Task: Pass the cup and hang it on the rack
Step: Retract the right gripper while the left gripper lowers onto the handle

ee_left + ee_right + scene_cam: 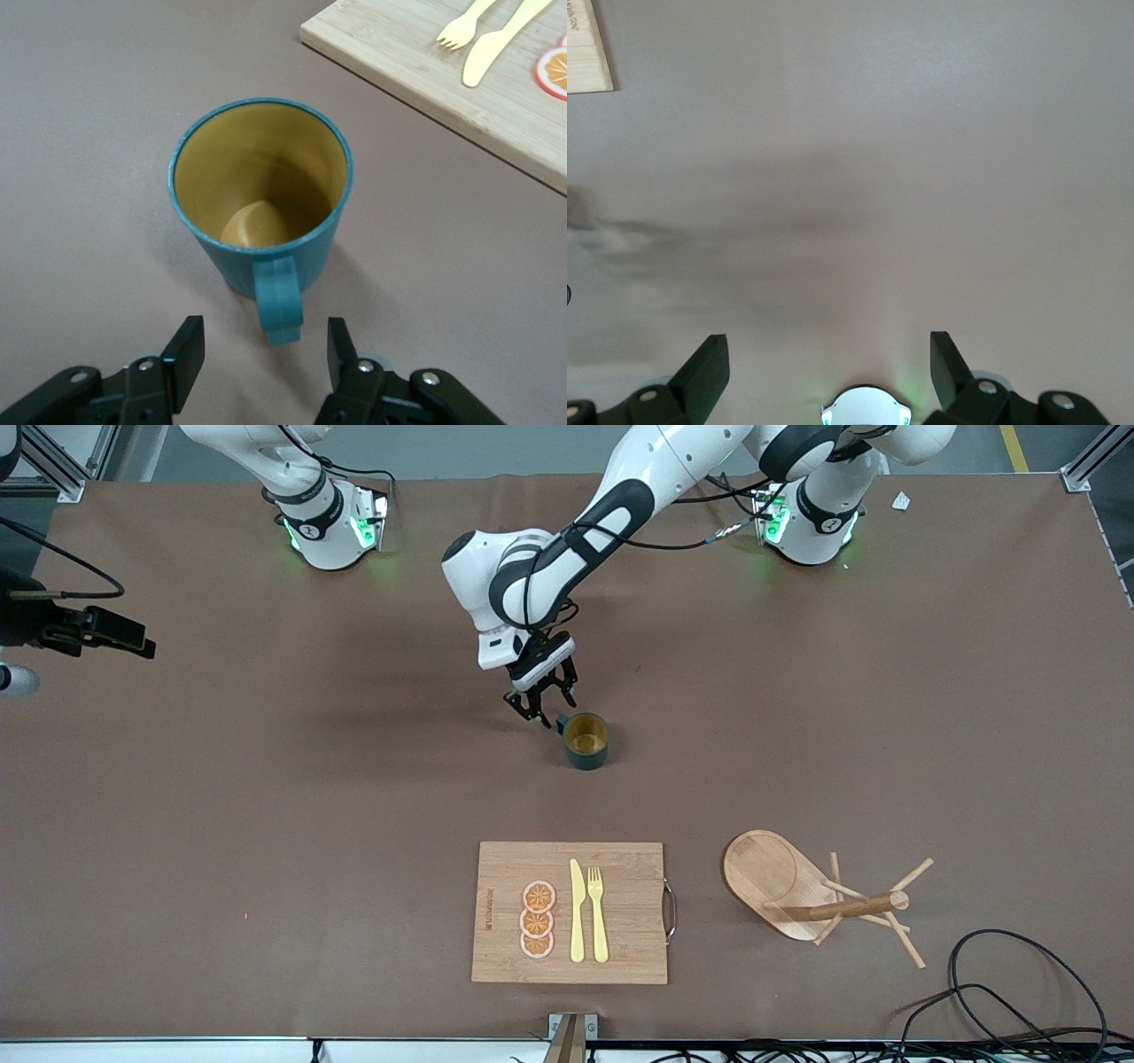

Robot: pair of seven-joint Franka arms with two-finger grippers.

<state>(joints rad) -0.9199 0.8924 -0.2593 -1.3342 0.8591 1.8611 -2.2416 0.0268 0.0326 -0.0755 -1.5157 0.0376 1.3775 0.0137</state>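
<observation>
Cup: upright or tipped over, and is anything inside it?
Upright and empty: the cup stands on the table, mouth up, its bare yellow bottom visible, handle toward the open left gripper.

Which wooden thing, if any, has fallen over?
None: the rack stands upright, its post rising and its oval base flat on the table. The cutting board lies flat, holding a knife, fork and orange slices.

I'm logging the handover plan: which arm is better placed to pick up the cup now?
Left. The left gripper is open, its fingers either side of the handle of the cup. The right gripper, also open, waits at the right arm's end of the table.
</observation>
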